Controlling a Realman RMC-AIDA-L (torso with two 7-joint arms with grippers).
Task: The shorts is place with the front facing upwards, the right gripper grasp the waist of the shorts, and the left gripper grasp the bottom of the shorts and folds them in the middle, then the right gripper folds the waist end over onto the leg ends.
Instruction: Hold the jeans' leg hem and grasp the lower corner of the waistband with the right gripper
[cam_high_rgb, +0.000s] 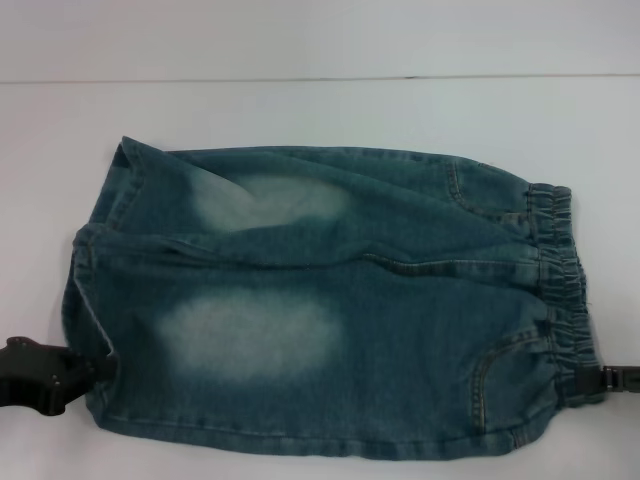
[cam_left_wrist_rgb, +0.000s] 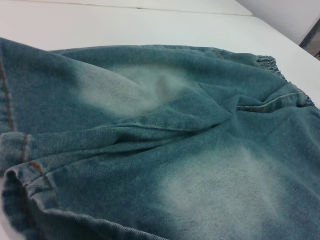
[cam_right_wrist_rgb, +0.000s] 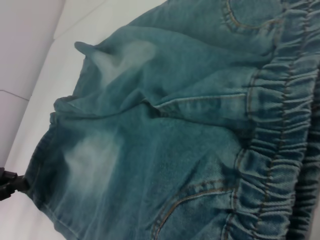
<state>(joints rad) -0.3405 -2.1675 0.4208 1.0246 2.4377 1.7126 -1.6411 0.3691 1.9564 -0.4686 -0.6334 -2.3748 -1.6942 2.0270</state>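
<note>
White table (cam_high_rgb: 300, 110) w/ a thin dark seam line (cam_high_rgb: 200, 80) across its far side; that's all I see besides my work.

shorts (cam_high_rgb: 330, 300) flat on table (cam_high_rgb: 300, 110), waist (cam_high_rgb: 560, 280) right, leg ends (cam_high_rgb: 95, 290) left

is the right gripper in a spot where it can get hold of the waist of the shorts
Probably yes. The right gripper sits right at the near end of the gathered waist of the shorts, with nothing between them. Whether its jaws have closed on the band can't be told.
</note>
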